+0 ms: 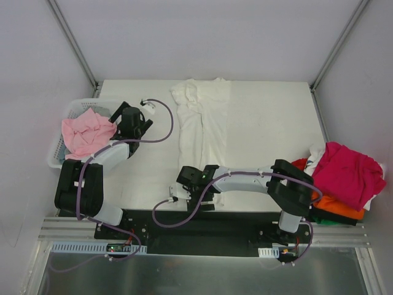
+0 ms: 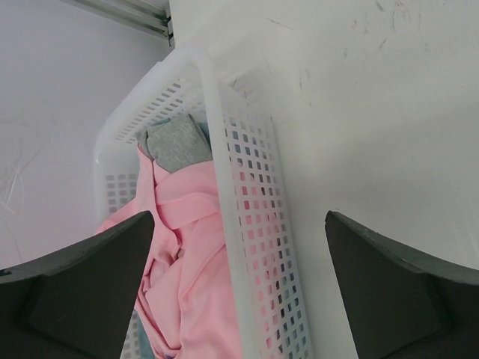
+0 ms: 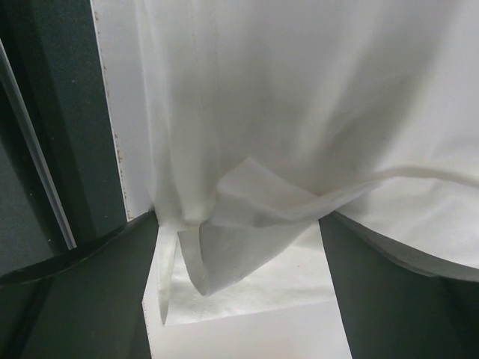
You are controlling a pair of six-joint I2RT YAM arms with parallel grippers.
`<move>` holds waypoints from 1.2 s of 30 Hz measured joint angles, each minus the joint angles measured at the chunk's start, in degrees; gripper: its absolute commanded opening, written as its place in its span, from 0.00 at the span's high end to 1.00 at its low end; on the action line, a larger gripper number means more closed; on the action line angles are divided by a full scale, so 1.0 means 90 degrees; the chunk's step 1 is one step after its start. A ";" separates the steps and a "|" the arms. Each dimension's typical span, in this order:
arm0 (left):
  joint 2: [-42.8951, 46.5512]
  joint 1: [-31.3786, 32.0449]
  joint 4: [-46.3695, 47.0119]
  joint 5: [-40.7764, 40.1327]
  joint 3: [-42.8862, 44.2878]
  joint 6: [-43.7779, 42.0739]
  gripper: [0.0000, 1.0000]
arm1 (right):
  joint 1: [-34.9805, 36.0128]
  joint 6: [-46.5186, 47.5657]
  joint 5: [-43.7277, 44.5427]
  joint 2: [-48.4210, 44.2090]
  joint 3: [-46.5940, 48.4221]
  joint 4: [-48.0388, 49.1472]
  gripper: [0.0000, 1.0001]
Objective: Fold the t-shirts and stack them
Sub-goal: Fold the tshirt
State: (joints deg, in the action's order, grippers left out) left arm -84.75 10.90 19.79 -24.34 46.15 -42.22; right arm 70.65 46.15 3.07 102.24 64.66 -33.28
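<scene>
You are holding the right tool spread astride the curled near hem of the limp, light white t-shirt lying on the worktop, likely best pinched through that doubled edge, the left tool hanging spread over the basket.

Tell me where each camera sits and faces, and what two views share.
Top external: above, behind the bases, looking down at the table; left arm and right arm show.
Left wrist: on left arm, facing basket and pink t-shirt; open left pincer shows.
Right wrist: on right arm, facing white t-shirt hem; open right pincer shows.
Shared: basket, top and left wrist.
</scene>
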 measured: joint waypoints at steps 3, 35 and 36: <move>0.0000 0.0000 0.0010 0.0000 -0.0085 0.0000 0.01 | -0.0032 0.0022 -0.0153 0.0053 0.0024 -0.0032 0.37; -0.0053 0.0005 0.0051 0.0034 -0.0270 0.0279 0.01 | 0.0464 -0.0117 -0.0124 0.0061 0.0318 -0.0573 0.99; -0.0085 0.0007 0.0051 0.0032 -0.0270 0.0301 0.01 | 0.0517 -0.0146 -0.0102 -0.0002 0.0367 -0.0685 0.99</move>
State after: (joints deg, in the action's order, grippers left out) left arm -85.52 10.96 20.25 -24.05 43.72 -39.51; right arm 75.31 44.84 2.15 102.21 67.96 -39.44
